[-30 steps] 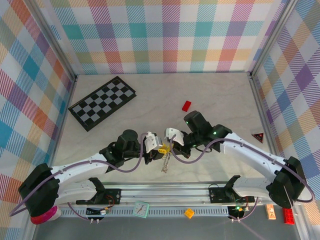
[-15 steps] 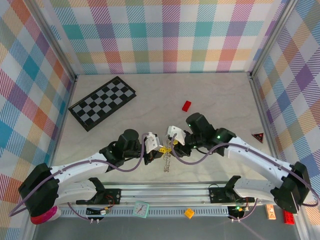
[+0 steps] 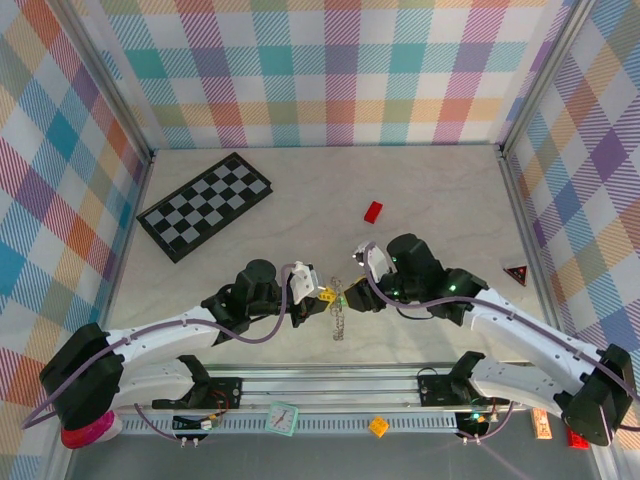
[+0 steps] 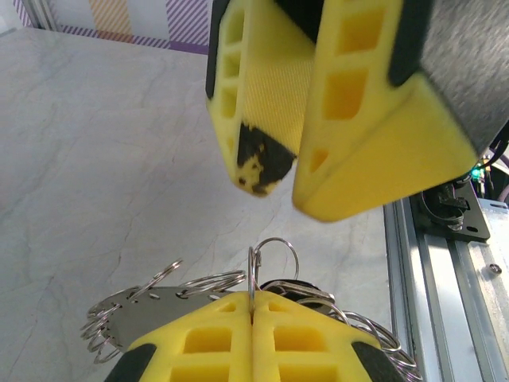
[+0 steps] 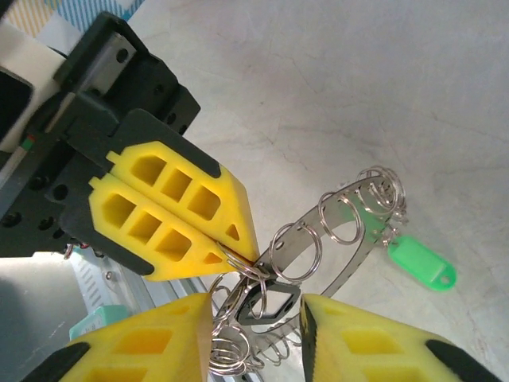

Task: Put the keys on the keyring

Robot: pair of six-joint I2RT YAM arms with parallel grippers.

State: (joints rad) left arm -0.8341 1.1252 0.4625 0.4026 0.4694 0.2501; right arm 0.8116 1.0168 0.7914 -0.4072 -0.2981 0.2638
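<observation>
Keyring [image 5: 350, 213] at near desk edge, centre. Left pincer [image 4: 252, 314] clamped on one of its rings. Right pincer [image 5: 256, 318] apart, straddling black-headed key [image 5: 266, 301]. Threading step likely; next needs firm key pinch, fine alignment.

The keyring [image 4: 155, 309] is half hidden from you behind the left end effector [image 4: 251, 314] in its wrist view. From above, it is too small for you to read.
</observation>
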